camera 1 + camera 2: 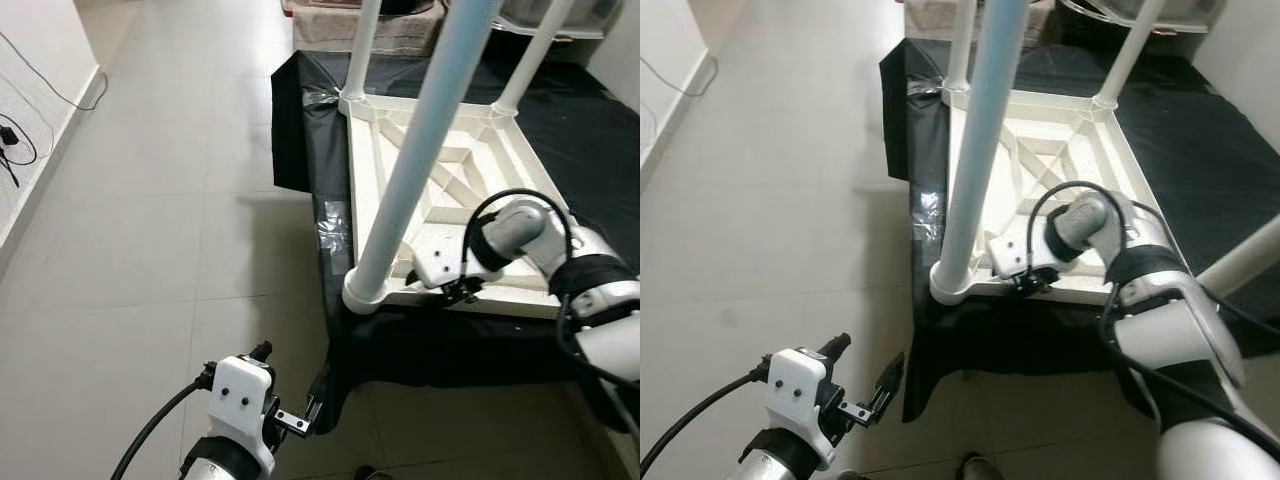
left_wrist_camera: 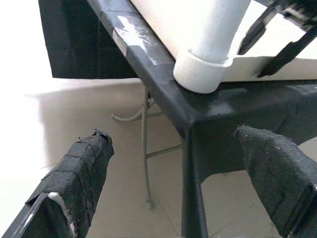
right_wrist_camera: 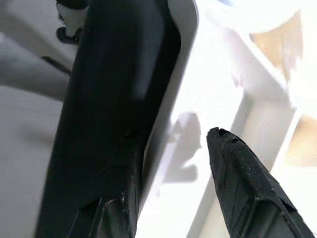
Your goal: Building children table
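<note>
Tabletop [image 1: 450, 170] upside down on black-draped surface [image 1: 560, 120], four legs [image 1: 420, 150] fitted, none left. Right gripper [image 1: 462, 290] straddling near rim, fingers spread. Left gripper [image 1: 295, 420] low, fingers spread, empty.

Black cloth [image 1: 590, 130] over folding table, tiled floor [image 1: 180, 200], wall cable [image 1: 15, 140]
</note>
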Tool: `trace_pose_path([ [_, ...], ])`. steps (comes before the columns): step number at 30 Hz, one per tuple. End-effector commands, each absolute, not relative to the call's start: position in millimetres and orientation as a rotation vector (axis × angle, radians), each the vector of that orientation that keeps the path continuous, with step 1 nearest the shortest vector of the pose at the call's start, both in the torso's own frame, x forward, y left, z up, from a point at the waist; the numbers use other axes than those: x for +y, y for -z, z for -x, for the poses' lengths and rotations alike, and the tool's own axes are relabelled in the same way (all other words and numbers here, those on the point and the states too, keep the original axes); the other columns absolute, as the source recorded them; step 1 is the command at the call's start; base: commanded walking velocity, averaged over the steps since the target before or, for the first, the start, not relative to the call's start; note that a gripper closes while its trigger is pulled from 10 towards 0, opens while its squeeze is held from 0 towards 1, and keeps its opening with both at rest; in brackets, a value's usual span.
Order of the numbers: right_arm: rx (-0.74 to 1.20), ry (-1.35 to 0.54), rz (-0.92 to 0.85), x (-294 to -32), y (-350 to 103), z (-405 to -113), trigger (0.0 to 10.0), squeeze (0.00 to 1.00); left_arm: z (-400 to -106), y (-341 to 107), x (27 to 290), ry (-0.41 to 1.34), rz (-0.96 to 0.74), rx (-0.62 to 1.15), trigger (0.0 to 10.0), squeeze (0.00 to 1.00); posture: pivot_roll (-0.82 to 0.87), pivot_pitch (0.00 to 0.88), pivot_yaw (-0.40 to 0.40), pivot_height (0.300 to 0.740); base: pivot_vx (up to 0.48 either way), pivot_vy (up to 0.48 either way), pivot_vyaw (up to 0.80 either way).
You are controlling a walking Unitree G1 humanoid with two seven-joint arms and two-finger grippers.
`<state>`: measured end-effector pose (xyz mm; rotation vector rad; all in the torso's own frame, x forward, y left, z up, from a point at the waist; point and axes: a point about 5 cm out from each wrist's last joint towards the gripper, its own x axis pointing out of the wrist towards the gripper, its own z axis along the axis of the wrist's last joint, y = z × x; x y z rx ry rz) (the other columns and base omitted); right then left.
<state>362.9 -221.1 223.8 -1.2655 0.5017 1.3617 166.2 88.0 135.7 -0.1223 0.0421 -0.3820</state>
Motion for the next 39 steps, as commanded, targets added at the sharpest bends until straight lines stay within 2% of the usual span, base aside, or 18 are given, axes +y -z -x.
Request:
trace_pose_path([
  [1, 0.477, -1.310, 1.241, -228, -239, -365, 10.0, 0.00, -165, -129, 88, 0.389, 0.132, 0.068, 10.0, 0.00, 0.05, 0.160, -0.022, 0.740, 0.000, 0.000, 0.00],
  [5, 0.472, -1.343, 1.122, -232, -250, -362, 10.0, 0.00, -166, -129, 89, 0.389, 0.128, 0.069, 10.0, 0.00, 0.05, 0.158, -0.018, 0.740, 0.000, 0.000, 0.00],
  [7, 0.429, -1.369, 0.993, -230, -258, -361, 10.0, 0.00, -166, -128, 90, 0.388, 0.126, 0.068, 10.0, 0.00, 0.05, 0.155, -0.018, 0.740, 0.000, 0.000, 0.00],
  [9, 0.429, -1.369, 0.993, -230, -258, -361, 10.0, 0.00, -166, -128, 90, 0.388, 0.126, 0.068, 10.0, 0.00, 0.05, 0.155, -0.018, 0.740, 0.000, 0.000, 0.00],
  [11, 0.347, -1.368, 0.881, -226, -265, -363, 10.0, 0.00, -167, -128, 90, 0.387, 0.122, 0.069, 10.0, 0.00, 0.05, 0.154, -0.017, 0.740, 0.000, 0.000, 0.00],
  [13, 0.302, -1.366, 0.848, -224, -267, -363, 10.0, 0.00, -167, -128, 91, 0.387, 0.121, 0.068, 10.0, 0.00, 0.05, 0.153, -0.017, 0.740, 0.000, 0.000, 0.00],
  [16, 0.160, -1.338, 0.569, -224, -273, -363, 10.0, 0.00, -167, -127, 93, 0.384, 0.117, 0.069, 10.0, 0.00, 0.05, 0.148, -0.002, 0.740, 0.000, 0.000, 0.00],
  [20, 0.110, -1.331, 0.555, -229, -269, -359, 10.0, 0.00, -168, -126, 95, 0.384, 0.115, 0.069, 10.0, 0.00, 0.05, 0.145, 0.010, 0.740, 0.000, 0.000, 0.00],
  [22, 0.133, -1.280, 0.451, -245, -258, -355, 10.0, 0.00, -169, -125, 97, 0.388, 0.111, 0.071, 10.0, 0.00, 0.05, 0.137, 0.026, 0.740, 0.000, 0.000, 0.00],
  [27, 0.202, -1.218, 0.312, -261, -237, -346, 10.0, 0.00, -170, -124, 99, 0.391, 0.104, 0.075, 10.0, 0.00, 0.05, 0.135, 0.032, 0.740, 0.000, 0.000, 0.00],
  [30, 0.214, -1.202, 0.282, -262, -235, -345, 10.0, 0.00, -170, -124, 99, 0.392, 0.103, 0.075, 10.0, 0.00, 0.05, 0.135, 0.032, 0.740, 0.000, 0.000, 0.00],
  [33, 0.087, -1.025, 0.171, -257, -233, -351, 10.0, 0.00, -170, -124, 100, 0.388, 0.100, 0.075, 10.0, 0.00, 0.05, 0.133, 0.025, 0.740, 0.000, 0.000, 0.00],
  [39, 0.046, -0.972, 0.137, -255, -231, -351, 10.0, 0.00, -170, -123, 101, 0.387, 0.099, 0.076, 10.0, 0.00, 0.05, 0.133, 0.025, 0.740, 0.000, 0.000, 0.00],
])
